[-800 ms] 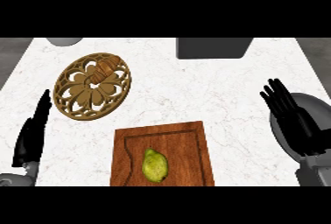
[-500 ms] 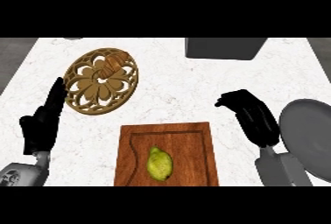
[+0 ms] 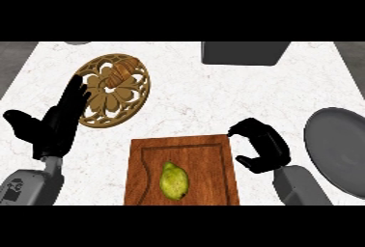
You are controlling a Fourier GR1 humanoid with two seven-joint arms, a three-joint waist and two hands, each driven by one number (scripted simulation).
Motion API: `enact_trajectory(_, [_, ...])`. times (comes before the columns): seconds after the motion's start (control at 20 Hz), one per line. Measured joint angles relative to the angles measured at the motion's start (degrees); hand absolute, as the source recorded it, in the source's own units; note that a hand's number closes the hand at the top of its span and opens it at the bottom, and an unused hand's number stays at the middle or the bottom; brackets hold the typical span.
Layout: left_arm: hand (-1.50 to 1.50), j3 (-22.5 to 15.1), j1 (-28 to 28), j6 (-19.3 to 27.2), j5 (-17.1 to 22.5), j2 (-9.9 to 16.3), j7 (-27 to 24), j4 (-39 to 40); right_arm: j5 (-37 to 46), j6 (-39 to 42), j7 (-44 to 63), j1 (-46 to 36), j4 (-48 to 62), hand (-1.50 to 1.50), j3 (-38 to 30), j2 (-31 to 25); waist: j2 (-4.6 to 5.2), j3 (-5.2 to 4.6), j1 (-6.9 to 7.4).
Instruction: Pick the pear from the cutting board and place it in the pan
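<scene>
Clearly the right hand (image 3: 262,147) is the nearer one; it is hovering at the board's (image 3: 206,149) right edge, near the upper right corner, with the pear (image 3: 173,180) lying down and to its left, apart from it and untouched; the pear is sitting in the lower middle of the board, its long axis running nearly up and down the view, narrow end toward the top; the right hand's fingers are curling inward with the thumb opposite, closing on nothing; the pan (image 3: 341,149) is lying just to this hand's right, so by my judgement the carry will be short once the pear is grasped; the left hand (image 3: 53,126) is resting open at the view's left, fingers straight and overlapping the rim of the trivet (image 3: 114,94), well apart from the pear.
</scene>
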Motion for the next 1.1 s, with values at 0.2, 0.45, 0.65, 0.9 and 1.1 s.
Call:
enact_trajectory(0.2, [0.0,0.2,0.1,-0.6,0.2,-0.5,-0.1,-0.1,7.7,-0.3,-6.8,-5.1,6.6,-1.5,1.1,-2.6,-0.05,-0.02,0.05])
enact_trajectory(0.45, [0.0,0.7,-0.3,-0.8,0.1,-0.8,0.7,-0.4,13.6,-2.2,-10.7,-12.8,12.5,-1.5,2.5,-3.3,-0.14,-0.06,-0.04])
enact_trajectory(0.65, [0.0,1.3,-0.2,-1.4,0.3,-0.5,1.2,-0.9,19.3,-3.9,-12.0,-17.8,13.6,-1.5,6.1,-4.5,-0.19,-0.1,0.02])
enact_trajectory(0.9, [0.0,1.4,0.3,-1.3,0.0,-1.2,1.9,-1.6,25.7,-6.0,-12.6,-23.5,15.3,-1.5,10.5,-3.0,-0.33,-0.15,-0.26])
enact_trajectory(1.1, [0.0,1.7,0.3,-1.3,-0.4,-1.1,2.5,-2.0,30.8,-5.0,-11.9,-26.4,15.0,-1.5,15.9,-2.1,-0.44,-0.18,-0.49])
